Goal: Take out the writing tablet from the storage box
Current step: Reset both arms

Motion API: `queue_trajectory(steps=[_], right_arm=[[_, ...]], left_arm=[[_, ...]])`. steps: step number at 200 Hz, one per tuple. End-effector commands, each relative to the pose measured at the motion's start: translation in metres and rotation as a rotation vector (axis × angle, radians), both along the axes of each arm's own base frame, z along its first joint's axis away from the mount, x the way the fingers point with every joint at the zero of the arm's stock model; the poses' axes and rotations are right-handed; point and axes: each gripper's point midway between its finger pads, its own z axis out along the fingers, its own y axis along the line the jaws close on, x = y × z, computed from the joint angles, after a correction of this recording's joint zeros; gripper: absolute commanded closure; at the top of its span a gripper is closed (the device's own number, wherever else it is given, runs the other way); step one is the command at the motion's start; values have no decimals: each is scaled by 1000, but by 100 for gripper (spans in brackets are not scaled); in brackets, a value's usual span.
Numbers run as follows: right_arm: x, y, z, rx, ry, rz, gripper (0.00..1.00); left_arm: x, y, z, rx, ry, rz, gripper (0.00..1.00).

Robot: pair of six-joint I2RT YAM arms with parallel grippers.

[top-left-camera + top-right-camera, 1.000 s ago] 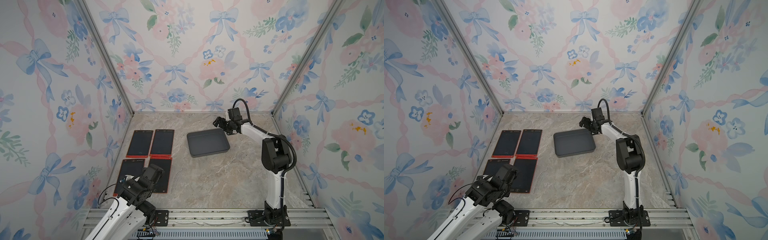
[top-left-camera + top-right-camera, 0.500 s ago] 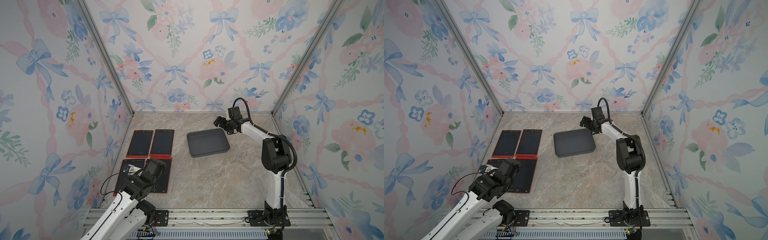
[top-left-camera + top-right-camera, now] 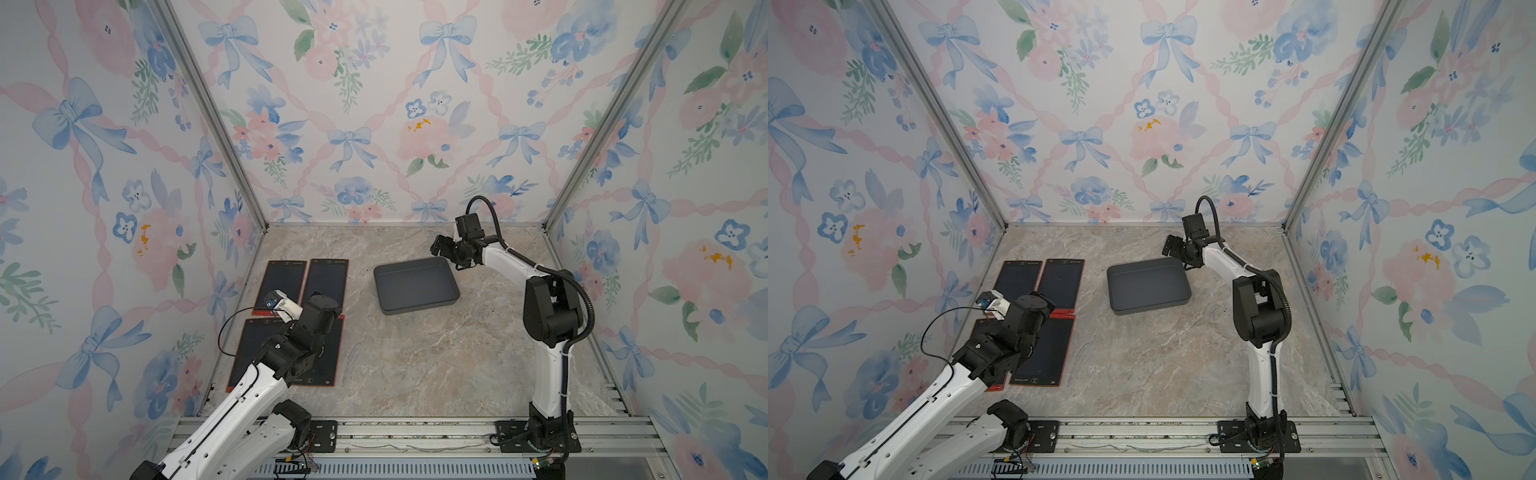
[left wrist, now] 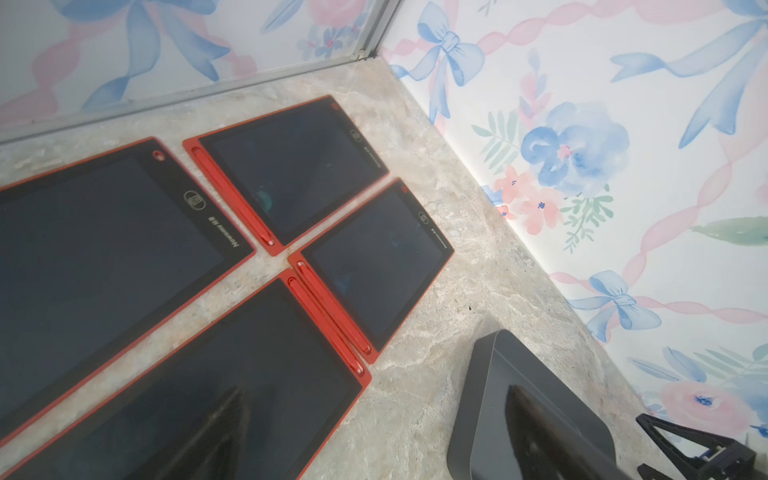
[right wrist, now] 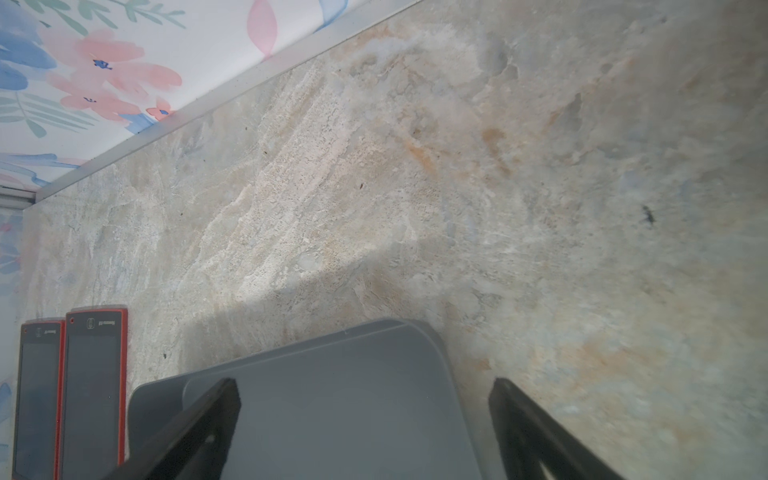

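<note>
- Tablets, four in all, red-framed with dark screens up, lie in a two-by-two block on the left side of the marbled tabletop (image 3: 415,374).
- Block members: far left tablet (image 3: 283,282), far right tablet (image 3: 327,277), near right tablet (image 3: 328,357), near left tablet (image 3: 249,345).
- Far pair sit just beside each other. The left wrist view shows a thin strip of table between the far and near rows.
- A red stylus (image 4: 232,195) runs along the near edge of the far left tablet.
- The storage box (image 3: 415,308) sits flat on the table, right of the tablets and apart from them, toward the far side. It is dark grey with low walls and rounded corners. Both top views show only its plain grey floor inside.
- The left gripper (image 4: 374,390) hangs above the tablet block, roughly over the seam between the rows. Its claw is spread wide with nothing between the fingers. Its arm covers part of both near tablets in both top views.
- The right gripper (image 5: 365,380) is at the far right corner of the box, claw also spread wide and gripping nothing. In the right wrist view that corner lies between the fingers, one over the box floor and one over bare table. Contact with the rim cannot be told.
- Flowered wallpaper (image 3: 374,124) covers the walls on three sides.
</note>
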Motion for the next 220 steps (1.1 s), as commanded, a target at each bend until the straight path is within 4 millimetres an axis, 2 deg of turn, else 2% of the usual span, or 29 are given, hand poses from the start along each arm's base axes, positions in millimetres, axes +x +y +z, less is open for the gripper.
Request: queue_trajectory(steps=[1, 45, 55, 58, 64, 135, 187, 220], right_arm=[[1, -10, 37, -41, -52, -11, 3], [-4, -21, 52, -92, -69, -30, 3], [-5, -22, 55, -98, -73, -34, 3], [-6, -22, 57, -100, -76, -34, 3], [-6, -24, 59, -106, -79, -37, 3], [-17, -43, 87, -189, -131, -74, 3], [-24, -69, 104, -260, -168, -130, 3], [-31, -95, 116, -340, -193, -187, 3]], left_arm=[[22, -6, 24, 112, -79, -50, 2], [42, -11, 40, 231, -168, -87, 2], [46, -12, 50, 250, -205, -88, 2], [45, -11, 40, 265, -190, -94, 2], [47, -10, 40, 279, -195, -98, 2], [75, -10, 60, 408, -310, -155, 2], [92, -7, 54, 523, -312, -184, 2], [95, 0, 47, 594, -327, -189, 2]])
